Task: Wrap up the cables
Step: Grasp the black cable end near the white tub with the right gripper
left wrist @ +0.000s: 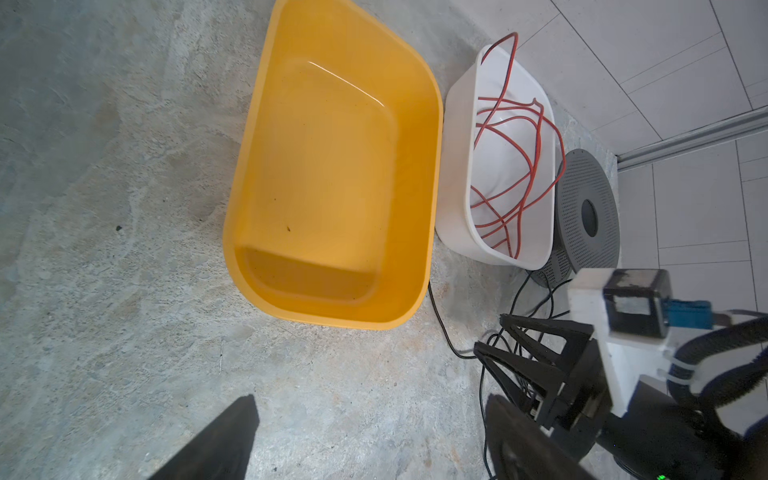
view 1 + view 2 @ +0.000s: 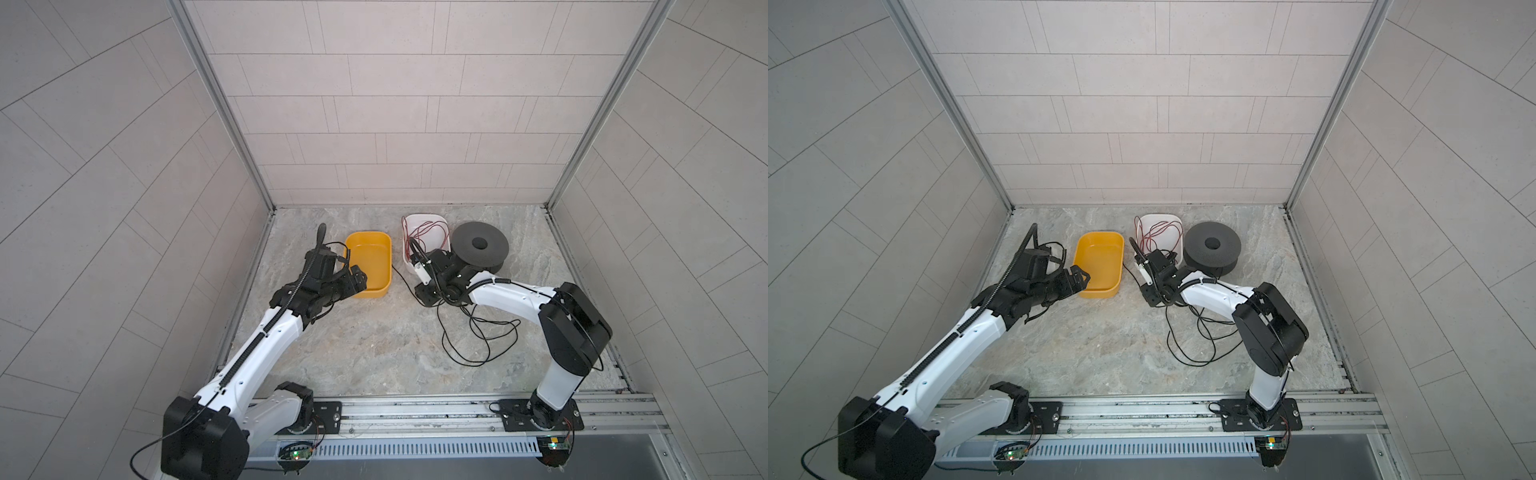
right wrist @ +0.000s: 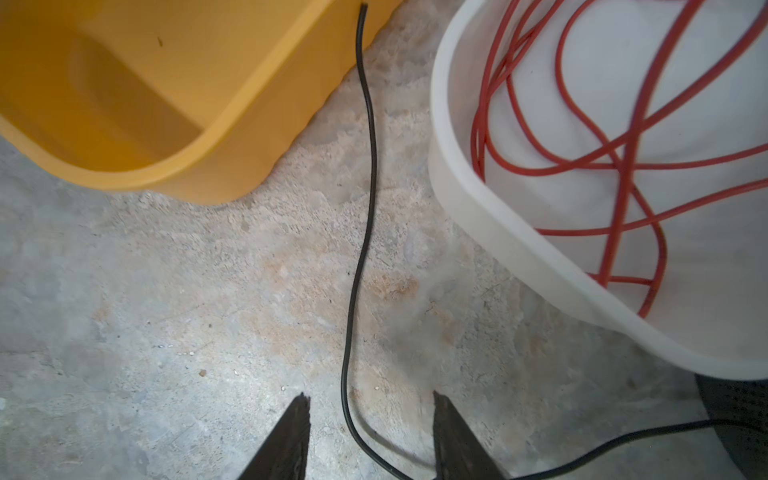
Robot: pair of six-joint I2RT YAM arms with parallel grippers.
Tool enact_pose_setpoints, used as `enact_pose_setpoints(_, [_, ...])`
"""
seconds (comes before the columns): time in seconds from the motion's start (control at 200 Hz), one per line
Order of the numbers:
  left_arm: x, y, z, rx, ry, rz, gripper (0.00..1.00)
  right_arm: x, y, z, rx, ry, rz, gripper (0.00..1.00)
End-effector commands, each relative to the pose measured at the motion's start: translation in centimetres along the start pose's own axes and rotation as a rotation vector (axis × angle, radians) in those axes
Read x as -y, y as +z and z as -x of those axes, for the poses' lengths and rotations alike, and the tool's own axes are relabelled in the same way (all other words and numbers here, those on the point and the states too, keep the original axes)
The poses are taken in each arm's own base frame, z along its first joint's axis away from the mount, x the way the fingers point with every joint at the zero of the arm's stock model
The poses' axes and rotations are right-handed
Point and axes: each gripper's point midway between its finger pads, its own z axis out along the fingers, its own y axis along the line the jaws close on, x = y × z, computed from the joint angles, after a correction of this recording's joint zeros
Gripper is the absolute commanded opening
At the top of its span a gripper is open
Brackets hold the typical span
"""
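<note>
While the right gripper (image 3: pixel 370 401) sits low over the stone floor (image 2: pixel 374 340), its two dark fingers (image 3: pixel 291 436) stand apart with the black cable (image 3: pixel 374 166) running through the gap between them. The right wrist view shows clear floor on either side of the cable, so the fingers straddle it without pinching it. From there the cable lies on the floor in the lane between the yellow tub (image 2: pixel 372 293) and the white tub (image 2: pixel 424 220). Its free end rests against the outer wall of the yellow tub.

Behind the gripper, the rest of the cable sprawls in several loose loops on the floor under and beside the right forearm. These loops lie on the near side of the dark grey spool (image 2: pixel 465 245), as both top views show. The spool stands just beside the white tub, toward the back wall.

A red wire (image 3: pixel 561 170) is coiled loosely inside the white tub. The yellow tub has nothing in it.

At the near left corner of the yellow tub, the left gripper (image 2: pixel 360 277) hangs with its fingers spread wide. It has hold of nothing and is well apart from the cable.
</note>
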Motion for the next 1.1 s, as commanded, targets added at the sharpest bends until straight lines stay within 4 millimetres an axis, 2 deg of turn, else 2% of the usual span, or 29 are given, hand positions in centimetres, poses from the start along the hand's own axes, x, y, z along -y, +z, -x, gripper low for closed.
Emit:
enact_pose_setpoints(0.0, [0.1,0.0,-0.2,-0.006,0.013,-0.018,0.92,0.4,0.8,-1.5,-0.080,-0.063,-0.070,0.47])
enact_pose_setpoints(0.15, [0.4,-0.1,-0.1,-0.007,0.011,-0.033,0.92,-0.1,2.4,-2.3,-0.125,-0.071,-0.059,0.45])
enact_pose_setpoints(0.385, [0.3,0.1,-0.3,-0.011,0.009,-0.036,0.92,-0.6,3.5,-3.0,-0.149,-0.077,-0.047,0.37])
enact_pose_setpoints(0.56, [0.6,0.2,-0.3,-0.014,0.007,-0.050,0.92,-0.8,4.2,-4.0,-0.181,-0.074,-0.036,0.24])
enact_pose_setpoints(0.756, [0.8,0.1,-0.2,-0.011,0.008,-0.057,0.92,-0.7,4.8,-4.8,-0.212,-0.074,-0.041,0.16])
enact_pose_setpoints(0.816, [0.8,0.0,-0.1,-0.008,0.006,-0.057,0.92,-0.6,4.7,-4.7,-0.209,-0.072,-0.046,0.08])
enact_pose_setpoints(0.931, [1.1,-0.1,-0.1,-0.010,0.006,-0.069,0.91,-0.2,3.9,-3.9,-0.180,-0.070,-0.067,0.00])
enact_pose_setpoints(1.096, [2.7,-0.7,0.2,-0.016,-0.010,-0.142,0.92,0.8,1.1,-1.3,-0.086,-0.075,-0.119,0.00])
